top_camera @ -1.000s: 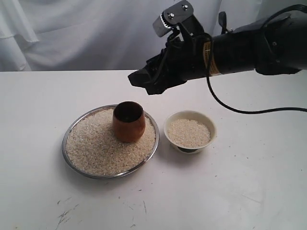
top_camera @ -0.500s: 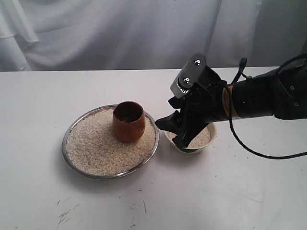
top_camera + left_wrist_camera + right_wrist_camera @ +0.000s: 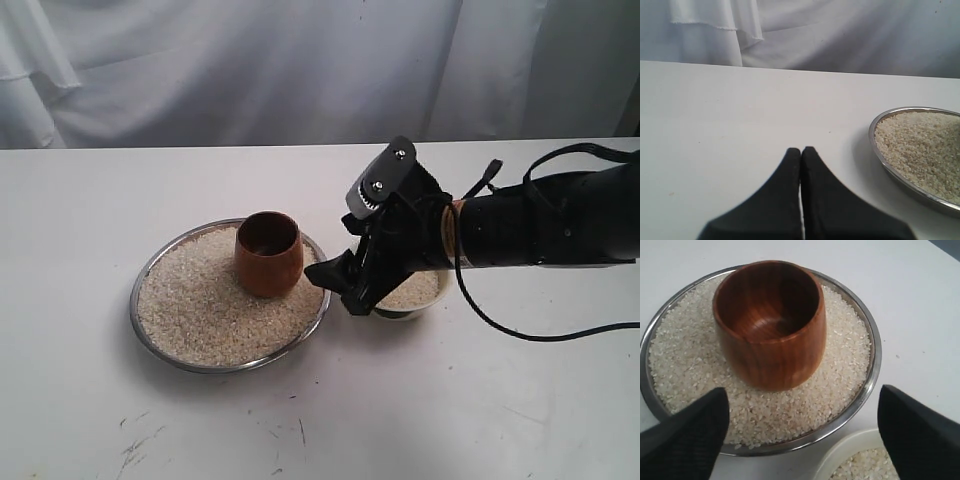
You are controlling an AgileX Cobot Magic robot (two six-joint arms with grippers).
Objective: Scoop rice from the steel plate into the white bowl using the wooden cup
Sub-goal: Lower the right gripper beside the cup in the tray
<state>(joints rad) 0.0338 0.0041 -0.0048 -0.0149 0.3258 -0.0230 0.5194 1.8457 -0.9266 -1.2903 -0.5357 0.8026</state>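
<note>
Worktop (image 3: 80, 400): you have a plain white, matte surface across the whole view.
Marks (image 3: 135, 445): you will find dark scuffs and short scratches on the part nearest the exterior camera.
Backdrop (image 3: 200, 70): white cloth, hanging in folds behind the worktop.

Wide round plate of shiny grey steel (image 3: 877, 352), mirror-bright rim. Small reddish-brown wooden cup (image 3: 772, 347), smooth, satin sheen, streaked grain. Off-white rice (image 3: 845, 355), matt, granular. Small cream-white bowl (image 3: 842, 447), glazed look. White table (image 3: 715, 125), matt, faintly scuffed. Right hand (image 3: 802, 395) fingers (image 3: 685, 435), matt black, finely textured. White cloth backdrop (image 3: 840, 35), soft folds.
</note>
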